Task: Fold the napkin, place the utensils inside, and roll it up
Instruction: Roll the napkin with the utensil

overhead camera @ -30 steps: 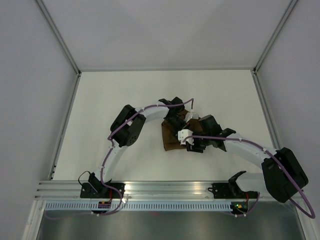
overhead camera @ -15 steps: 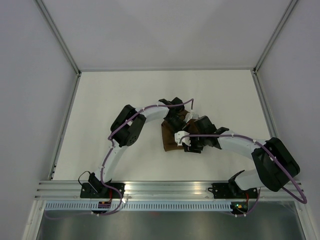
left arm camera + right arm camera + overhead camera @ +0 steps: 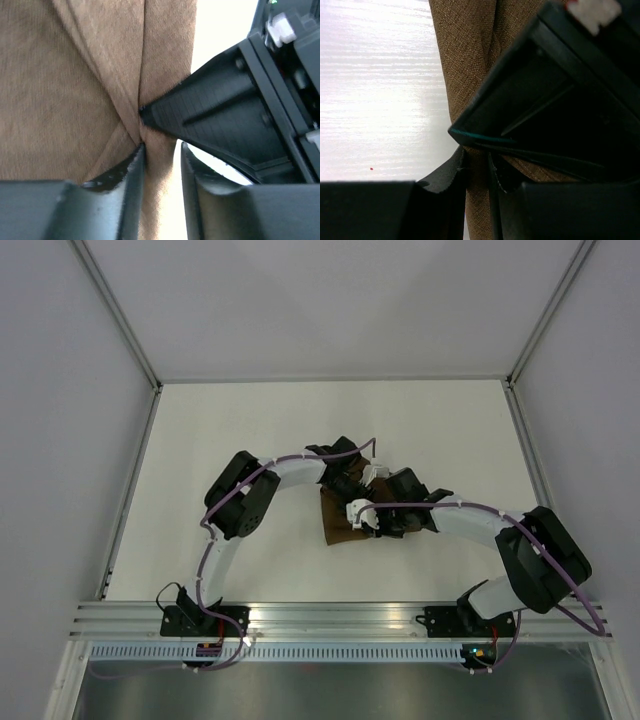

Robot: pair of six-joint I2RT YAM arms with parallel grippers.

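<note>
Napkin (image 3: 338, 525) sits mid-counter, just in front of where the two arms meet, as a loosely folded brown cloth lying mostly flat. Its far part is hidden under both wrists in the top view. Wrist views show overlapping layers with a long crease, so some folding looks done, but the shape is loose and uneven, not a neat fold and not a roll. Utensils: none visible in any view. If they're inside the cloth I can't tell, and nothing bulges enough to say so. Left gripper (image 3: 162, 150) has its jaws at a narrow gap straddling the fold edge. One finger touches the cloth, and a sliver of white counter (image 3: 380, 75) shows between the cloth and the other finger, so it reads as not clamped. Right gripper (image 3: 476, 154) has its jaws narrow with fabric filling the gap and both fingers on it, which reads as a pinch on the napkin edge. Each arm's finger crowds the other's wrist view, so the tips are working the same crease, nearly touching. My read is fold stage underway. Left to do: tidy the fold, load the utensils, roll it up. Most of the task remains.
</note>
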